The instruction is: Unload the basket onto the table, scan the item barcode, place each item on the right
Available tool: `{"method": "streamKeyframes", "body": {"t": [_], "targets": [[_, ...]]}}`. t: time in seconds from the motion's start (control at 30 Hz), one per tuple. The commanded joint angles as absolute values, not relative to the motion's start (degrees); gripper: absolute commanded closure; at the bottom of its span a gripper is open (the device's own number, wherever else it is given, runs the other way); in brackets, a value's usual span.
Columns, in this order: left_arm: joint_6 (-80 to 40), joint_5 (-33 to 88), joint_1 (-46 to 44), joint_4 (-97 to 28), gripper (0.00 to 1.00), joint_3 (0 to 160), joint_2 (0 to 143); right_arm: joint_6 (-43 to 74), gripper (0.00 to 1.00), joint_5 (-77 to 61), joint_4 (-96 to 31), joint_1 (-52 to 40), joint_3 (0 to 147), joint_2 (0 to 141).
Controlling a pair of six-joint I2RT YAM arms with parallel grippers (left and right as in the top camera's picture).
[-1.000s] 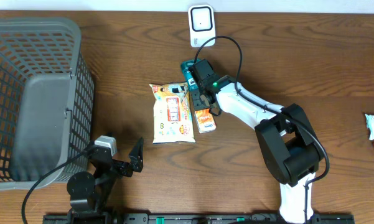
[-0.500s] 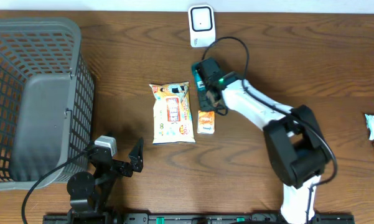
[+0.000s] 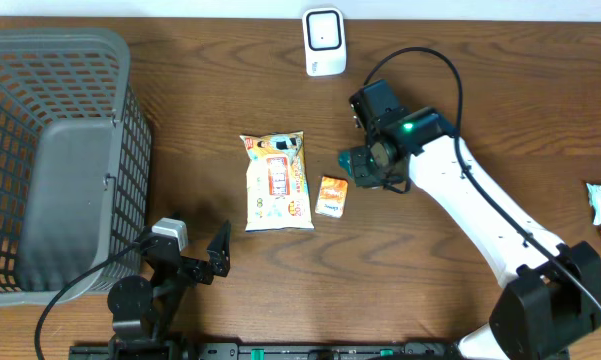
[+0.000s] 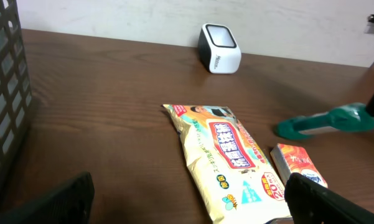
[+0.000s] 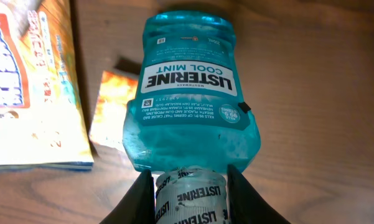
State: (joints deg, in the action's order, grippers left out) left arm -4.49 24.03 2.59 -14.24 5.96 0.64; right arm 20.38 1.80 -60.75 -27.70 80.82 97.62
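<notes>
**Overhead**
- Right gripper: clamped on the cap end of the mouthwash bottle.
- Scanner: beyond that hand, on the side away from the wrist, well apart.
- Orange box, snack bag: just beyond the bottle's far end and off to one side.
- Left gripper: parked near the basket, close to the snack bag.

**Left wrist**
- Left gripper: fingers wide apart, holding nothing.
- Snack bag: lies straight ahead between the fingers.
- Bottle: lies level, ahead and off to one side. Cannot tell if it touches the table.

**Right wrist**
- Fingers: one each side of the labelled cap.
- Bottle: body juts forward, front label facing up, no barcode in sight.

**Handling (judged)**
- Build: stiff, smooth plastic, likely slippery.
- Weight: liquid-filled, so the mass hangs far from the cap and may pivot in the grip.
- Best hold: the cap or neck serves, but the flat sides of the body would be steadier.
</notes>
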Motion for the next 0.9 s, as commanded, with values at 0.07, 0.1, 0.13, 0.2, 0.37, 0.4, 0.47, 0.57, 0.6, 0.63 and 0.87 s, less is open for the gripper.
{"method": "streamKeyframes", "body": {"t": [0.07,0.1,0.13,0.2,0.37,0.4,0.47,0.57,0.6,0.63,0.87], "targets": [[-4.82,23.90,2.83,-14.90,0.02,4.82,0.60,20.80,0.82,1.69,-62.78,-26.79,81.12,96.53],[-4.82,23.90,2.83,-14.92,0.02,4.82,0.60,20.78,0.82,1.28,-63.13,-26.61,81.12,96.53],[-4.82,23.90,2.83,-14.92,0.02,4.82,0.60,20.78,0.82,0.82,-63.35,-26.41,81.12,96.53],[-4.82,23.90,2.83,-14.90,0.02,4.82,0.60,20.78,0.81,-1.10,-63.55,-25.80,81.12,96.53],[-4.82,23.90,2.83,-14.92,0.02,4.82,0.60,20.80,0.81,-8.25,-63.48,-24.21,82.11,96.53],[-4.82,23.90,2.83,-14.92,0.02,4.82,0.60,20.78,0.81,-9.61,-63.68,-23.77,82.52,96.53],[-4.82,23.90,2.83,-14.92,0.02,4.82,0.60,20.80,0.81,-11.84,-64.23,-22.72,82.96,96.53],[-4.82,23.90,2.83,-14.92,0.02,4.82,0.60,20.78,0.81,-15.09,-65.69,-20.99,83.55,96.53],[-4.82,23.90,2.83,-14.92,0.02,4.82,0.60,20.78,0.81,-16.34,-66.26,-20.25,83.66,96.53],[-4.82,23.90,2.83,-14.92,0.02,4.82,0.60,20.78,0.81,-17.54,-66.92,-19.53,83.81,96.51],[-4.82,23.90,2.83,-14.92,0.02,4.82,0.60,20.75,0.77,-19.00,-70.67,-15.77,84.05,96.51]]}}
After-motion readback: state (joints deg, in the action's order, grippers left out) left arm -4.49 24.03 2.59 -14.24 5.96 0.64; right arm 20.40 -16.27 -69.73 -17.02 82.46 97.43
